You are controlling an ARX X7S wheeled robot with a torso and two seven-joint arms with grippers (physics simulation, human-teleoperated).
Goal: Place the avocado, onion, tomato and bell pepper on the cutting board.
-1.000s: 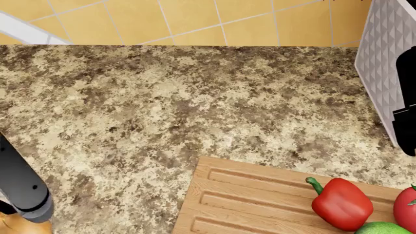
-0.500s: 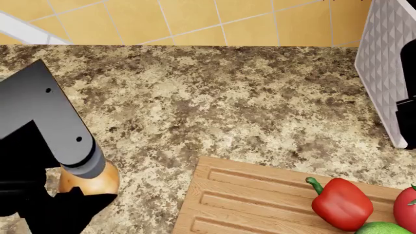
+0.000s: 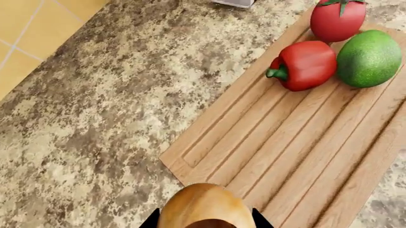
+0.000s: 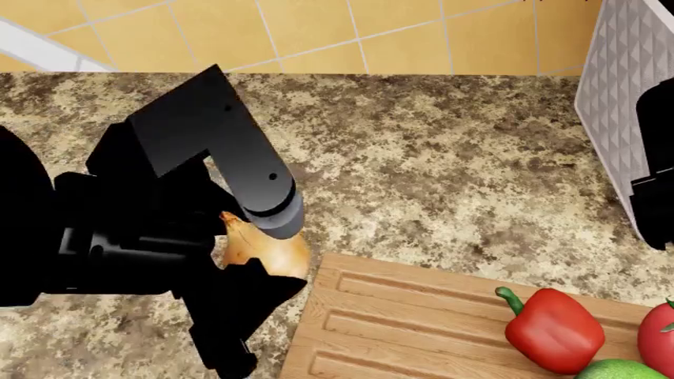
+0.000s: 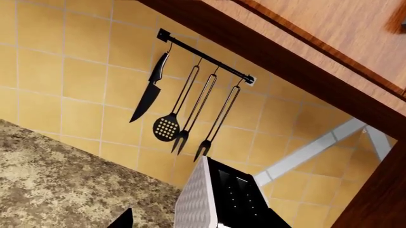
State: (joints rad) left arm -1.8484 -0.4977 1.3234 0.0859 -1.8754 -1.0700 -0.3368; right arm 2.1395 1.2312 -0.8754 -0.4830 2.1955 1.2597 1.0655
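While three of the four items already rest at the far end of the cutting board [image 3: 298,137], the onion [image 4: 263,249] is the one left to bring over, which is why the left gripper [image 3: 204,219] has it clamped between its fingers and holds it above the speckled countertop [image 4: 421,166]. From the head view the bulb hangs just beside the board's near corner, not yet over the wood; the left wrist view shows its tan top between two dark fingertips with the grooved surface directly ahead. On the board, the bell pepper [image 3: 305,64] touches the avocado [image 3: 369,58], and the tomato [image 3: 337,20] sits just beyond them, so the whole near half of the grooves lies bare, a sensible landing place that avoids nudging the other produce. My guess is a short carry and a lowering remain. As for the right gripper, only a sliver shows in its own view, facing a wall rail of utensils [image 5: 184,114], so I cannot tell whether it is open or closed
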